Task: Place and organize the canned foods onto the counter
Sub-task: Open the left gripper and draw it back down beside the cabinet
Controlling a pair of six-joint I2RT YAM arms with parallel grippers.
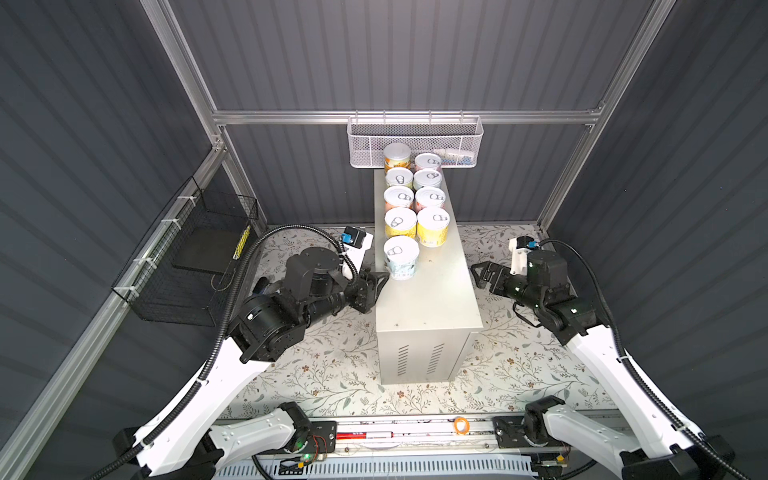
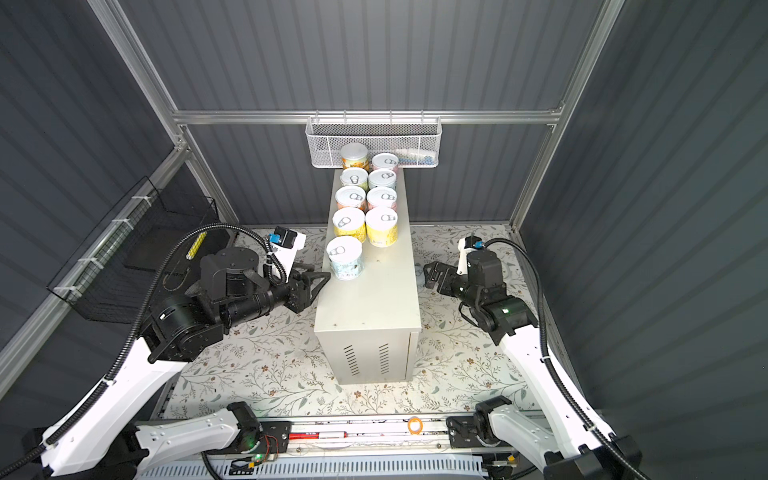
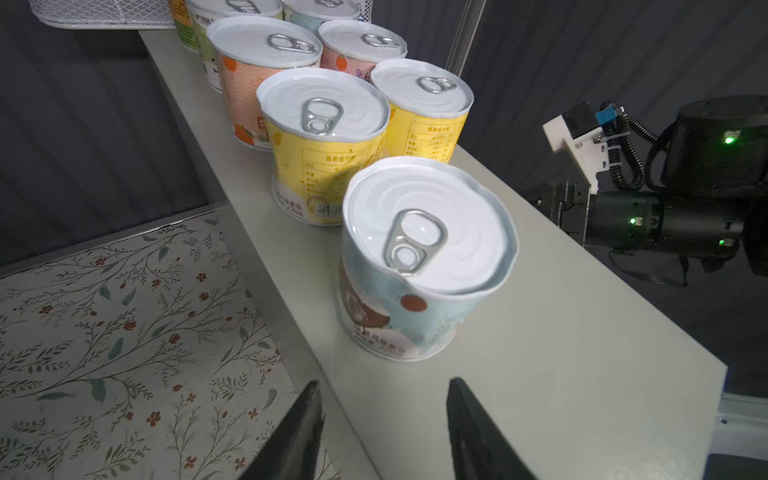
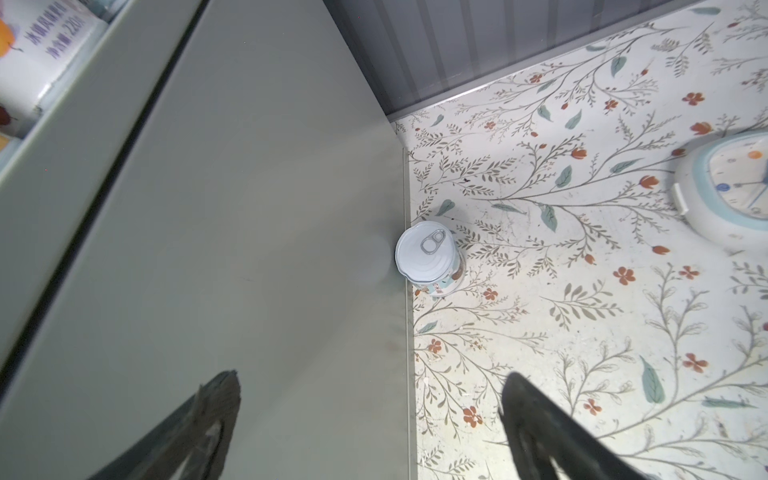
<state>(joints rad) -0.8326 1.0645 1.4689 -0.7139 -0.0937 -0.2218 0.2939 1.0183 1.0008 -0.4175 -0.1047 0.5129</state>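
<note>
two hands, both empty. my left hand (image 3: 384,384) sits at the left edge of the bench (image 1: 432,307), its fingers narrowly parted with nothing between them and the tips just short of the front teal can (image 3: 428,249). that can stands upright on the bench top near the same edge. my right hand (image 4: 372,375) hangs spread wide by the bench's right edge. beneath it the loose can (image 4: 428,255) stands upright on the floral surface (image 4: 582,332), hard by the foot of the bench's side wall; i cannot tell whether it touches. a round clock (image 4: 731,187) lies on the flowers well apart from it. past the front teal can the rest run back along the bench top two abreast. first come the left yellow can (image 3: 322,124) and the right yellow can (image 3: 422,99), then the left pink can (image 3: 262,45) and the right pink can (image 3: 361,41). last are the back four cans (image 1: 427,179), packed close. in both top views the furthest two overlap the white mesh basket (image 1: 415,137) hung on the back rail.
</note>
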